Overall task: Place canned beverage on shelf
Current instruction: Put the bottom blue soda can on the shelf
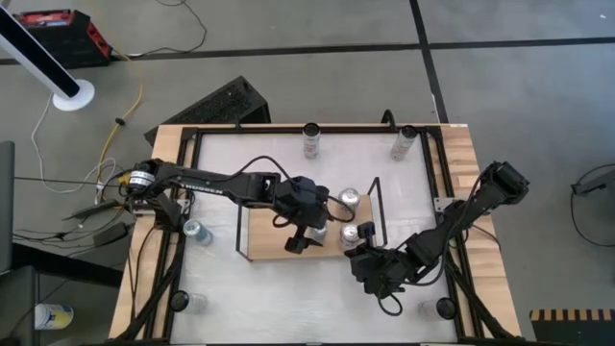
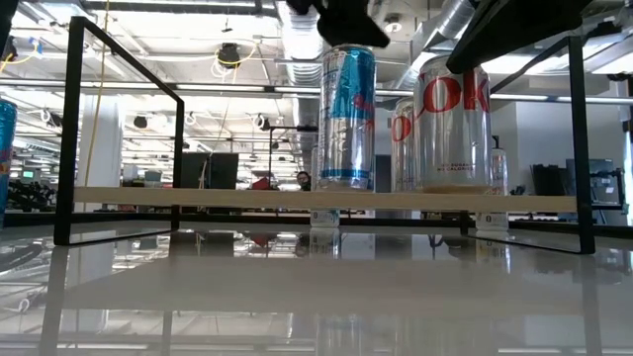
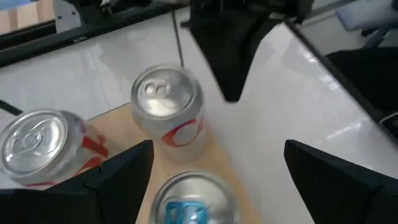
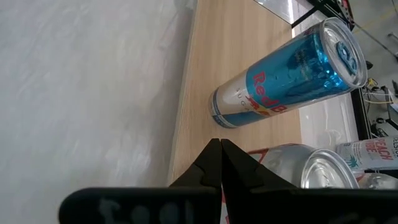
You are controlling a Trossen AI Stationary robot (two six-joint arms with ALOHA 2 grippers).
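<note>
Where the table's near edge meets your low view, you look across bare white tabletop (image 2: pixel 297 297) to the shelf (image 2: pixel 198 198): a pale wooden board with thin black wire ends, sitting around the middle of the table. On its right part stands the tall slim blue-and-silver can (image 2: pixel 348 114), upright on the board. Just beside it are two squat silver cola cans, the nearer one (image 2: pixel 453 124) with red lettering and the farther one (image 2: pixel 402 143) partly hidden between the others.

Your left gripper (image 1: pixel 306 231) hangs directly over the blue can, its jaws spread wide to either side of the can's top (image 3: pixel 189 202) and holding nothing; whether a finger touches the can you cannot tell. Your right gripper (image 4: pixel 221 163) sits low at the shelf's right end, its fingertips pressed together with nothing between them, pointing toward the blue can.

Farther back, two more tall cans (image 1: pixel 312 140) stand near the table's far edge, well apart from the shelf.
</note>
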